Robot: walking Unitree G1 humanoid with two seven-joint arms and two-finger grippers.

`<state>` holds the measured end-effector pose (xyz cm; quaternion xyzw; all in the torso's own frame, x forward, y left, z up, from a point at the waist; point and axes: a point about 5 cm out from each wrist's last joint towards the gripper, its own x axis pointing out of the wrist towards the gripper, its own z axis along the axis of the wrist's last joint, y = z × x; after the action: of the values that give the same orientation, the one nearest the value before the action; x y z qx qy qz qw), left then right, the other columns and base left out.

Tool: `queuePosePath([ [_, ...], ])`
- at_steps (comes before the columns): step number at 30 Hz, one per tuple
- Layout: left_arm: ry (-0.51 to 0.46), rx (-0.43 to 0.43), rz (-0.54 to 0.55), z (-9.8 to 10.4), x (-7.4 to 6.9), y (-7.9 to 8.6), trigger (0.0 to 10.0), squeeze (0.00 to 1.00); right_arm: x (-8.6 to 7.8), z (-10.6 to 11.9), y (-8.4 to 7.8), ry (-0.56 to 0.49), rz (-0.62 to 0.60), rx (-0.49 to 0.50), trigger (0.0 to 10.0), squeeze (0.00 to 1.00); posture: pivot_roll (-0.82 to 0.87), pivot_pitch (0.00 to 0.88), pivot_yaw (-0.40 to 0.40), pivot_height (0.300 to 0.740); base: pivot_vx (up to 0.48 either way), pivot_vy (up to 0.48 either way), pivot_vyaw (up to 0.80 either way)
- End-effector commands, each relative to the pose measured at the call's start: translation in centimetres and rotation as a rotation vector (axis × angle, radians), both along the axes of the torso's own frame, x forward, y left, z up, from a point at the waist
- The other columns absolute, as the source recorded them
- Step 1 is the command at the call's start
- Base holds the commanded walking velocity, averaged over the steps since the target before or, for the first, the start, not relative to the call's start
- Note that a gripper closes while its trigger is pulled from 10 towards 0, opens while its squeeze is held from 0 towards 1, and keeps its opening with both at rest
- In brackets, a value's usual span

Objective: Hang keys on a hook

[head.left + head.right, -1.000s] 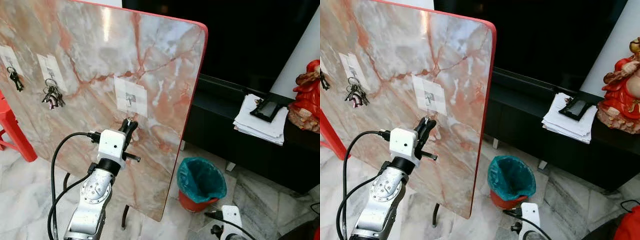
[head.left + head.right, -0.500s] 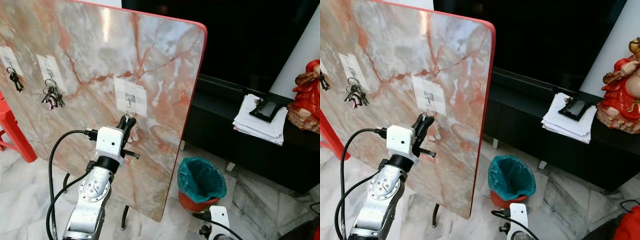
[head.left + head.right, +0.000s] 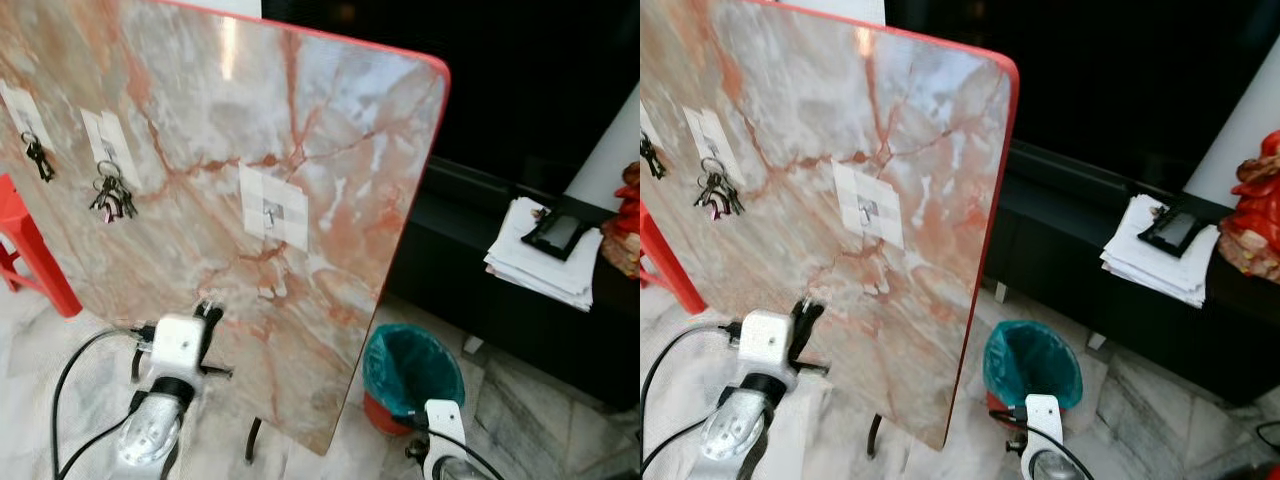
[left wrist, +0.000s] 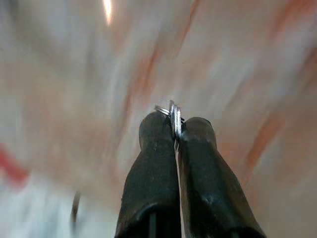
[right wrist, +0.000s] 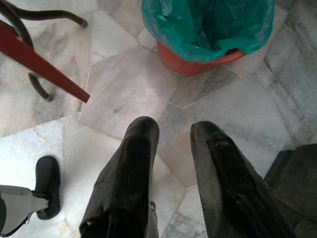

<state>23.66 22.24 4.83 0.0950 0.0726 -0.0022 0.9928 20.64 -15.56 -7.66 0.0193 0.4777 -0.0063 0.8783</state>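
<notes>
Pinching a thin metal key ring (image 4: 173, 115) edge-on between your left gripper (image 4: 174, 130) fingertips, you're sitting low in front of the tilted marble board (image 3: 330, 130), below the free hook (image 3: 270, 212) on its white pad. Only a sliver of ring is poking out past the pads, and I can't make out any keys hanging from it in the blurred wrist view. Judging by that, you're carrying something light, stiff and slick: hard metal on rubber, likely to twist or slide if it catches on the hook's lip. Your hold on the ring's lower arc looks sensible to me, leaving the top of the loop free to drop over the hook.

Your left jaws are pressing tight together on that ring, a thin gap showing between them. Your right gripper (image 5: 171, 144) is hanging idle over the floor tiles near the red bin with the green liner (image 5: 208, 25), jaws parted a moderate way, holding and touching nothing.

Further along the board, two other bunches of keys (image 3: 108, 192) are already hanging on their own hooks towards your left, so the middle-right hook is looking like your target. You're needing height first, then a gentle forward ease.
</notes>
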Motion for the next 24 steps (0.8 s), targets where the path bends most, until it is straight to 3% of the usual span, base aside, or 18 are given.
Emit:
queuePosePath([
  [1, 0.059, -0.038, 0.038, -1.5, -0.7, 0.6, 10.0, 0.0, -0.1, 0.0, -0.7, 0.004, -0.008, -0.01, 10.0, 0.0, 0.1, 0.0, -0.097, 0.74, 0.0, 0.0, 0.0],
  [5, 0.157, -0.034, 0.076, -3.5, -1.9, 1.4, 10.0, 0.0, -0.5, -0.2, -1.5, 0.012, -0.01, -0.017, 10.0, 0.0, 0.08, 0.0, -0.093, 0.74, 0.0, 0.0, 0.0],
  [8, 0.116, -0.055, 0.052, -2.9, -1.6, 0.5, 10.0, 0.0, -1.2, -0.5, -1.9, 0.025, -0.009, -0.023, 10.0, 0.0, 0.1, 0.0, -0.101, 0.74, 0.08, 0.0, 0.0],
  [14, 0.229, -0.036, -0.002, -5.5, -2.6, -0.3, 10.0, 0.0, -1.8, -0.9, -1.0, 0.04, 0.007, -0.021, 10.0, 0.0, 0.1, 0.0, -0.099, 0.74, 0.261, 0.0, 0.0],
  [15, 0.316, -0.035, 0.021, -7.4, -3.9, 0.0, 10.0, 0.0, -1.9, -0.9, -0.8, 0.041, 0.006, -0.019, 10.0, 0.0, 0.09, 0.0, -0.093, 0.74, 0.262, 0.0, 0.0],
  [18, 0.458, -0.032, 0.09, -10.0, -6.6, 1.0, 10.0, 0.0, -2.3, -1.1, -0.8, 0.049, 0.002, -0.021, 10.0, 0.0, 0.1, 0.0, -0.096, 0.74, 0.261, 0.0, 0.0],
  [24, 0.61, -0.031, 0.172, -12.1, -9.5, 2.0, 10.0, 0.0, -2.3, -1.1, -0.8, 0.052, 0.006, -0.02, 10.0, 0.0, 0.1, 0.0, -0.096, 0.74, 0.256, 0.0, 0.0],
])
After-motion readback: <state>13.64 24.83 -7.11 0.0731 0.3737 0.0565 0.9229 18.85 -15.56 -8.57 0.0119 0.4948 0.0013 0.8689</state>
